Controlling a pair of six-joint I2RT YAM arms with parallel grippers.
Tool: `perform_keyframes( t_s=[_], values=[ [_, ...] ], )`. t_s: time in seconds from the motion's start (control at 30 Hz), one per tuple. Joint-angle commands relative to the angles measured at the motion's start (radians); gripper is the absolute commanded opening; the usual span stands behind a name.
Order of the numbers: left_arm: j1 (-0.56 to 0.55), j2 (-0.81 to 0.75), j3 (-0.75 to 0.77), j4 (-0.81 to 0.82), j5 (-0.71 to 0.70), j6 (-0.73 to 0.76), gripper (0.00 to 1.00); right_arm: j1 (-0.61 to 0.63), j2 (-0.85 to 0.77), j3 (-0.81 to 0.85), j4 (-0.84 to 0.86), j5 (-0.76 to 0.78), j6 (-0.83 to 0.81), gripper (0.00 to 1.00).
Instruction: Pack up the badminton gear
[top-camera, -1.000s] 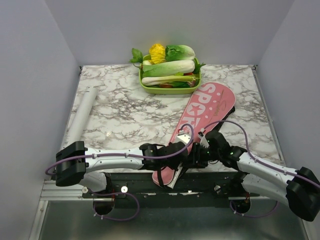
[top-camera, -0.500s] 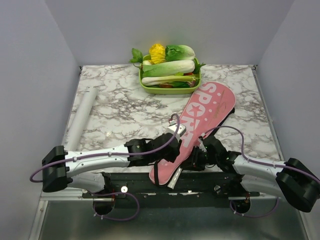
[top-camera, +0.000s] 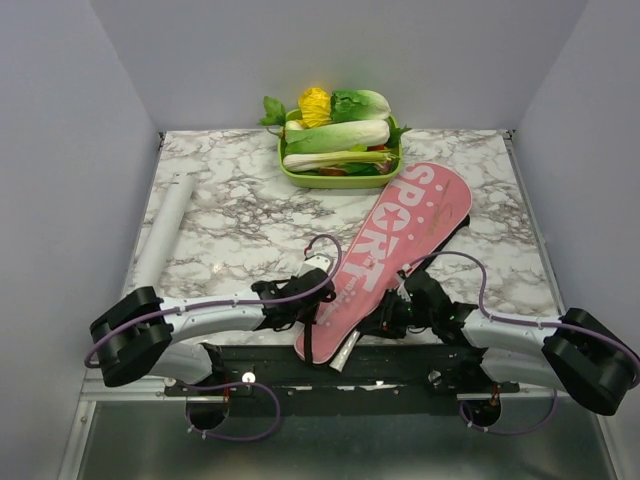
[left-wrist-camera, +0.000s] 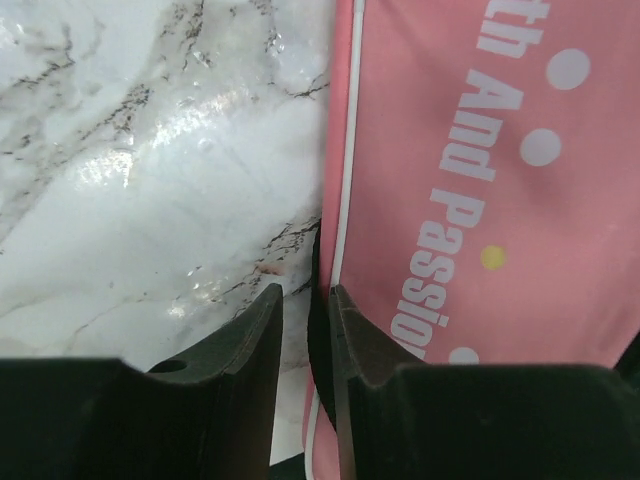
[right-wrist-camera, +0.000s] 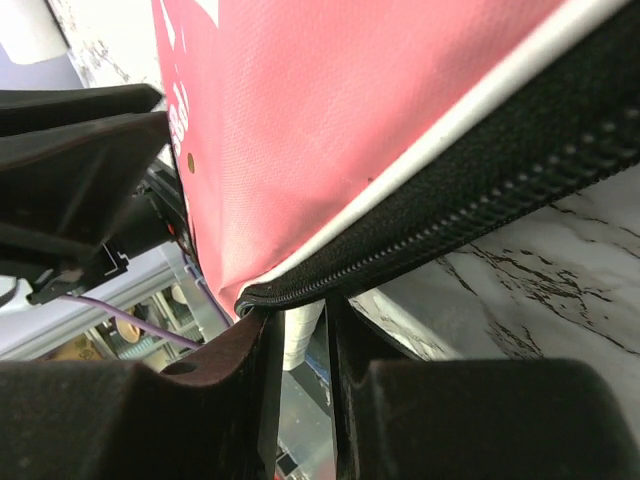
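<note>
Left gripper (left-wrist-camera: 305, 297) on pink cover bag's (left-wrist-camera: 480, 200) edge

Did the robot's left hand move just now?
Yes. The left gripper slid left across the pink bag, ending at the bag's edge nearer the white tube.

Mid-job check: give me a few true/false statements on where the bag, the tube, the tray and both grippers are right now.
1. The pink cover bag lies diagonally, narrow end toward the arms. True.
2. The white tube is inside the bag. False: it lies on the table at the left, apart from the bag.
3. The left gripper is at the bag's left edge. True.
4. The green tray sits at the near edge. False: it is at the far edge.
5. The right gripper hovers over the tube. False: it is at the bag's zip edge.
</note>
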Motion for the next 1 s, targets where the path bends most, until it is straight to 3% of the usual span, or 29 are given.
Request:
perform_keyframes(
  t_s=[0.0, 0.2, 0.53, 0.97],
  values=[
    [0.007, 0.07, -0.056, 0.119, 0.051, -0.036, 0.32, 0.001, -0.017, -0.032, 0.032, 0.096, 0.017, 0.28],
    [0.007, 0.12, -0.105, 0.21, 0.13, -0.059, 0.29, 0.003, -0.075, -0.053, 0.012, 0.145, 0.031, 0.28],
    [-0.019, 0.036, -0.175, 0.233, 0.175, -0.102, 0.26, 0.006, -0.154, -0.121, 0.113, 0.289, 0.091, 0.28],
    [-0.088, -0.039, -0.24, 0.268, 0.187, -0.183, 0.24, 0.015, -0.02, -0.075, 0.321, 0.39, 0.103, 0.28]
  ],
)
